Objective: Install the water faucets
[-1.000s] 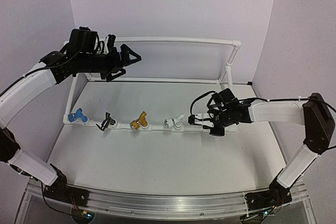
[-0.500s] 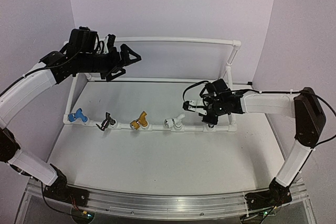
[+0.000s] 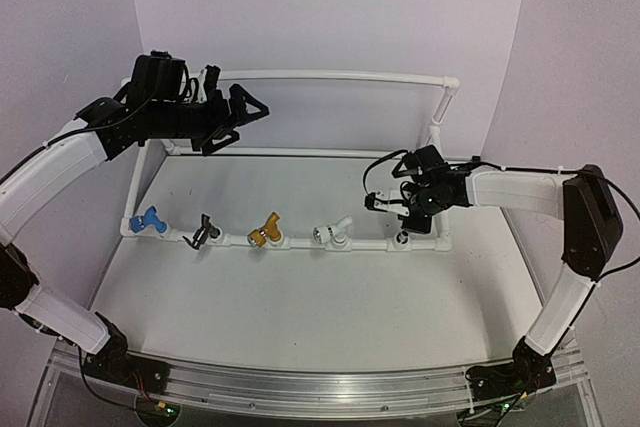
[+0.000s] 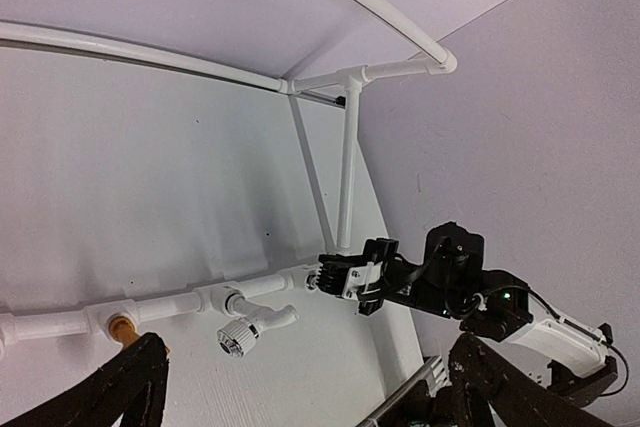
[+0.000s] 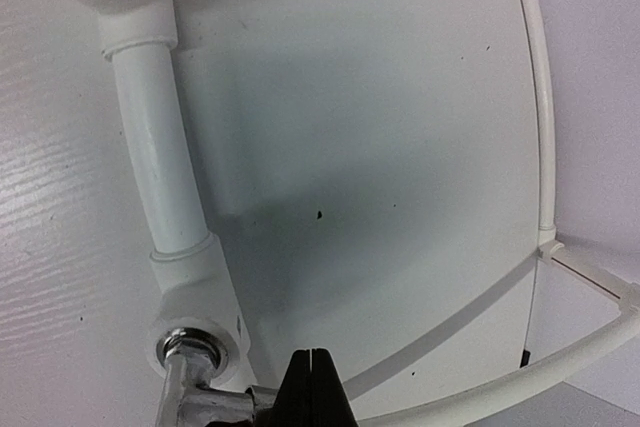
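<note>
- Your left gripper (image 3: 240, 125) hangs at the upper left of the overhead view, beside the back rail of the white pipe frame (image 3: 330, 75). Its jaws are spread wide with nothing between them.
- Your right gripper (image 5: 312, 385) sits right of centre in that view, over the right end of the front rail, with its fingers pressed fully together.
- In your right wrist view, the silver faucet (image 5: 195, 392) is seated in a pipe fitting at the lower left. Its metal arm reaches toward the closed fingers, but you cannot tell whether they touch.
- Along the front rail, left to right, you have the blue faucet (image 3: 148, 220), black faucet (image 3: 205, 231), gold faucet (image 3: 266, 233) and white faucet (image 3: 333, 234), each sitting in its fitting.
</note>
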Controlling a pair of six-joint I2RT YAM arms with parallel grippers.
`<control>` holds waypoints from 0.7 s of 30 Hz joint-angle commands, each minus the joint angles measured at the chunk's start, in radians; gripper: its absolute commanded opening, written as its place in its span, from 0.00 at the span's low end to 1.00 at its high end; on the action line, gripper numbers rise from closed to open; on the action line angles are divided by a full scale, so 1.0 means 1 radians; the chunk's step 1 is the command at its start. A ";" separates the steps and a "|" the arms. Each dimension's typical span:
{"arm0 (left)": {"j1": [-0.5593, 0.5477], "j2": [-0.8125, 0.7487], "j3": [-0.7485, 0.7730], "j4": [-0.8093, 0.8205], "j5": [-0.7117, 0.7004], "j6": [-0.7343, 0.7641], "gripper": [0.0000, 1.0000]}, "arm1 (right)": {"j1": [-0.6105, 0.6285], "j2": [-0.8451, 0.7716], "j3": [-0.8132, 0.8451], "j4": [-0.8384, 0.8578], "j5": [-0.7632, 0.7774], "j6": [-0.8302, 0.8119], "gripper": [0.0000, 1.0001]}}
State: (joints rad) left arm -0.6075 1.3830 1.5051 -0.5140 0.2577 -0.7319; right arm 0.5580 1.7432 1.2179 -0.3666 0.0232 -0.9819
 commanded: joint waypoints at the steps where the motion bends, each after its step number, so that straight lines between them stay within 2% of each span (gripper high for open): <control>1: 0.006 -0.012 0.046 0.020 -0.005 0.014 0.97 | -0.023 -0.010 0.031 -0.123 0.042 -0.051 0.00; 11: 0.005 -0.011 0.041 0.027 0.002 0.014 0.97 | -0.036 -0.048 0.031 -0.320 -0.032 -0.118 0.00; 21: 0.006 -0.014 0.046 0.016 -0.002 0.019 0.98 | -0.043 -0.096 0.004 -0.372 -0.181 -0.128 0.00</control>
State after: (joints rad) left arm -0.6075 1.3830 1.5051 -0.5140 0.2584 -0.7315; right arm 0.5191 1.6986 1.2404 -0.6806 -0.0595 -1.1034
